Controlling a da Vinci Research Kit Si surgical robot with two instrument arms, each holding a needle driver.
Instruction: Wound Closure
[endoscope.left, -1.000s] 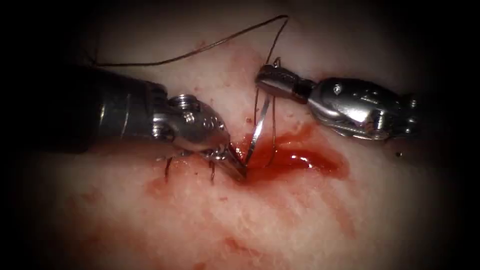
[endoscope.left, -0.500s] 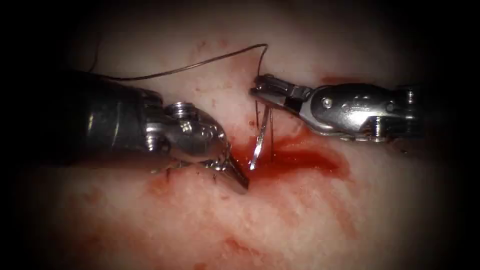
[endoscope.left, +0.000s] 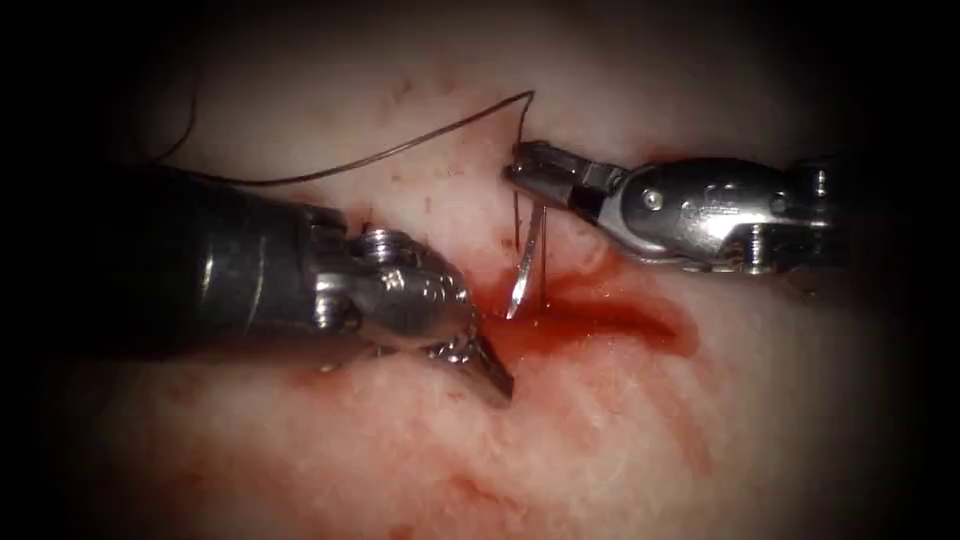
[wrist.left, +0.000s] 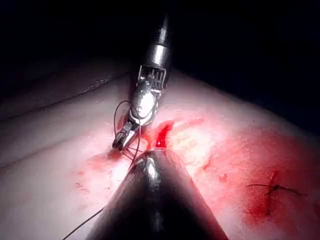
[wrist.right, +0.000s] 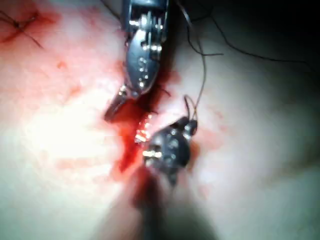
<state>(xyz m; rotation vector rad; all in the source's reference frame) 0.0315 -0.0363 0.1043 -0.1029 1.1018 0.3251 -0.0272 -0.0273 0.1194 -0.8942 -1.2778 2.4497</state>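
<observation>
In the endoscope view my right tool (endoscope.left: 525, 172) comes in from the right, jaws shut on the curved needle (endoscope.left: 526, 262) near its upper, thread end. The needle hangs down, its tip just over the red fluid (endoscope.left: 610, 322) in the cut. I cannot tell whether the tip touches the tissue. The dark thread (endoscope.left: 400, 150) runs from the needle's end up and away to the left. My left tool (endoscope.left: 492, 376) lies to the left of the cut with shut jaws resting on the tissue (endoscope.left: 600, 440), holding nothing that I can see. The left wrist view shows the right tool (wrist.left: 121, 142) with the thread (wrist.left: 118, 111).
A tied stitch (wrist.left: 273, 189) with short ends sits on the tissue away from the tools; the same stitch (wrist.right: 21, 24) appears in the right wrist view. Red fluid stains the tissue around the cut (wrist.left: 161, 136). The left tool's shaft (endoscope.left: 200, 270) covers the tissue left of the cut.
The right tool turned and kept the needle about where it was. The left tool slid down and to the right along the tissue. The thread loop dropped lower.
</observation>
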